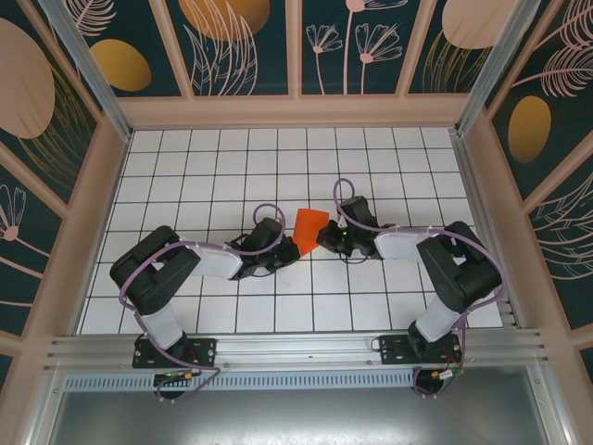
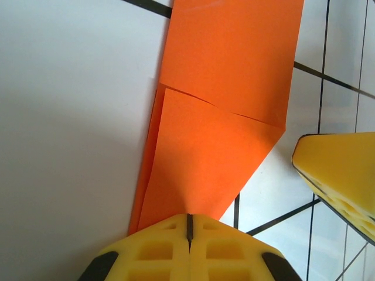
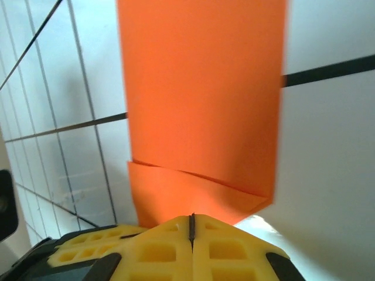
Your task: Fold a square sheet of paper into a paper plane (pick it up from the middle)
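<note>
Far end of orange-red paper [image 2: 217, 134] cut off, wrist views; near tip hidden in left tool [image 2: 189, 218].

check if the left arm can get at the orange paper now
Looks like yes: the left gripper is shut on a corner of the folded orange paper, nothing in its way; the right gripper pinches another edge.

The top external camera looked steeply down from above and behind the arm bases at the bottom of its frame, taking in the whole tiled table [image 1: 232, 167]. Each wrist camera sat close behind its own yellow fingers, the left gripper [image 2: 188, 225] and right gripper [image 3: 191, 225] at the bottom centre. Both faced the orange sheet of paper [image 1: 310, 224], which all three views shared.
</note>
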